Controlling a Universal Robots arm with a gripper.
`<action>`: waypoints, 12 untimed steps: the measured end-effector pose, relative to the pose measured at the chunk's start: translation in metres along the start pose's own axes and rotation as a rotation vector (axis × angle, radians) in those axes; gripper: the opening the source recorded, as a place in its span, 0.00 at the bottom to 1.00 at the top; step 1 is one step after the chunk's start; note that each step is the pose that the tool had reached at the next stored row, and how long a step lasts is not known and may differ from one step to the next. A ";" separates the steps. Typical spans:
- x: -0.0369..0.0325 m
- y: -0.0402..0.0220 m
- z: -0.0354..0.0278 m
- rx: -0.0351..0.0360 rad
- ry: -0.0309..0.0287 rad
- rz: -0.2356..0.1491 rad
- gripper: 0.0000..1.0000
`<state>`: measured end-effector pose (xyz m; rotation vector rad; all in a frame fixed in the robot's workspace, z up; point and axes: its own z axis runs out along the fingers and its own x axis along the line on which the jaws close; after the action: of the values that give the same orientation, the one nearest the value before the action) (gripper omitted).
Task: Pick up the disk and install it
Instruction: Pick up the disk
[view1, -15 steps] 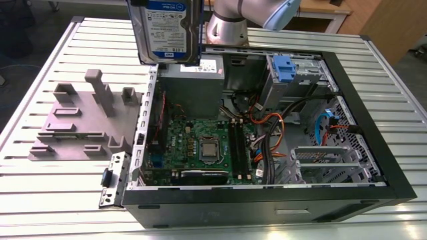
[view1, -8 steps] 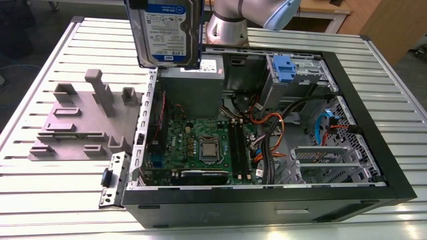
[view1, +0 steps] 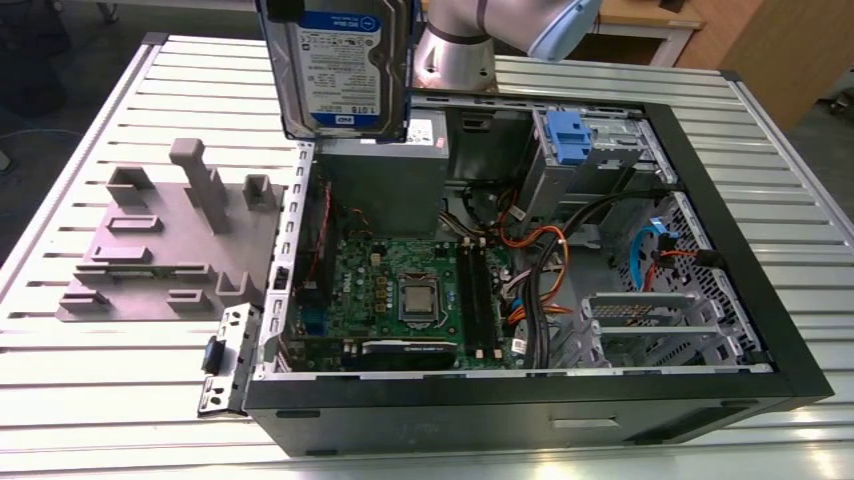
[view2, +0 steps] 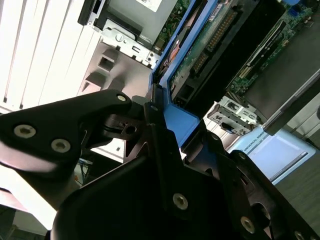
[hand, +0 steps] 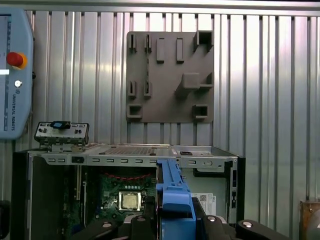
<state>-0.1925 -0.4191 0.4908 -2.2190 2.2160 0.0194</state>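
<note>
Ribbed metal surface (view1: 80, 400) is seen in the exterior view, with an open computer case (view1: 534, 405) lying on it. A grey fixture plate (view1: 154, 255) is laid just beside the case on the exterior view's left. The disk (view1: 340, 65) is held upright in the air above the case's far corner, label to the camera, clear of the case; the arm (view1: 461, 45) is seen behind it. In the second wrist view the black jaws are clamped on the disk's blue carrier (view2: 180, 120). In the first wrist view the disk is seen edge-on between the jaws, above the open case, with a control pendant (hand: 15, 70) lying on the surface.
</note>
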 end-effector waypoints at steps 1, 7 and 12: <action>0.0000 -0.0002 0.0000 0.0000 0.0000 0.000 0.36; 0.0000 -0.0003 0.0000 0.0000 0.0000 0.000 0.36; 0.0000 -0.0007 0.0000 0.0000 0.0003 0.000 0.36</action>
<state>-0.1918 -0.4192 0.4908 -2.2191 2.2161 0.0191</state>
